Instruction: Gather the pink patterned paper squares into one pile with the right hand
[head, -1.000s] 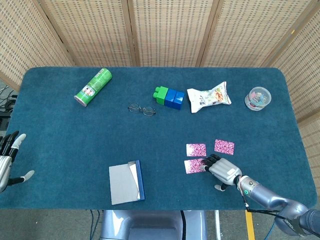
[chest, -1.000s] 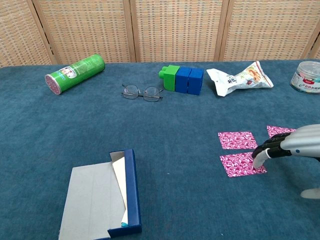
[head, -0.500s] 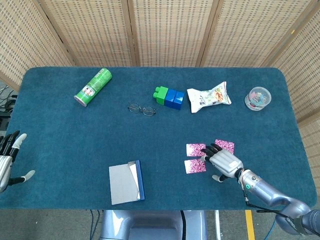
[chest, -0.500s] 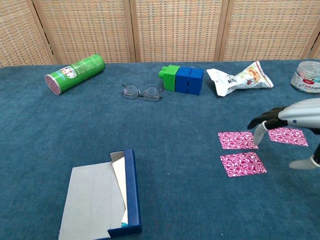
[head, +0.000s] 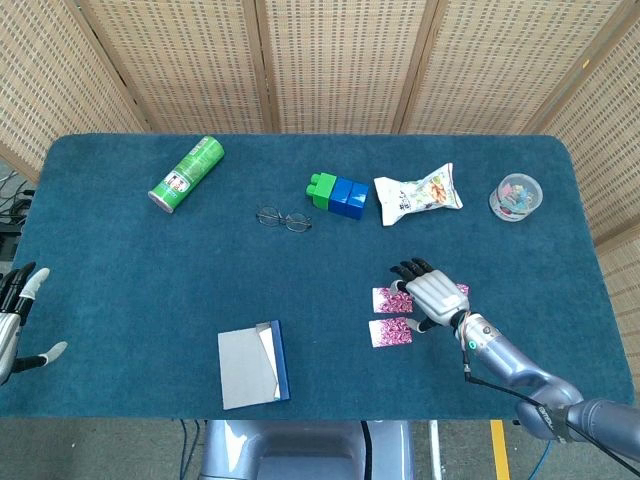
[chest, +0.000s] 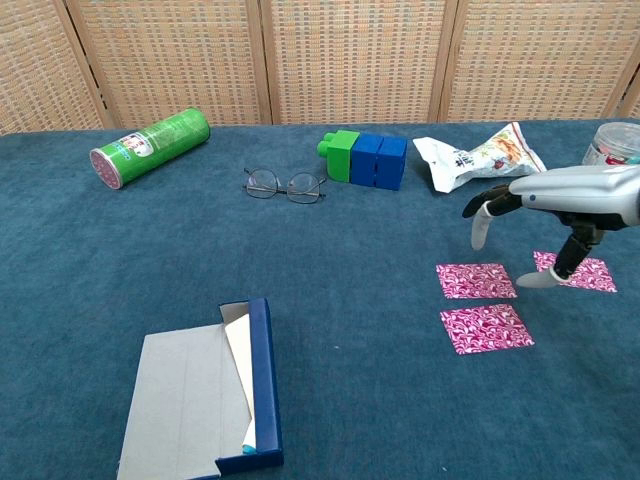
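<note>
The right hand (chest: 545, 205) had lifted off the worktop (head: 120, 250) and moved toward the far edge over the last second. A second earlier it lay low by the near paper square (chest: 486, 328), its fingertips at that square's right edge; half a second on it hung between the squares; at this moment it was raised above them, palm down, fingers spread and slightly drooping, holding nothing. In the chest view its thumb pointed down close to the right square (chest: 576, 272), though contact could not be made out.

None of the three pink squares had moved. The near one, the middle one (chest: 475, 281) just beyond it and the right one lay flat and apart from each other, none overlapping, toward the worktop's near right corner. So the pile had not been started; the pass at the near square seemed to have shifted nothing, and the hand looked to be lining up on a different square, probably the middle or right one.

The left hand (head: 12, 325) hung at the near left edge, fingers apart and empty, much as before. The green can (head: 186, 174), glasses (head: 283, 219), blocks (head: 338, 193), snack bag (head: 418, 194), clear tub (head: 515, 197) and grey folder (head: 253, 364) lay where they had been.
</note>
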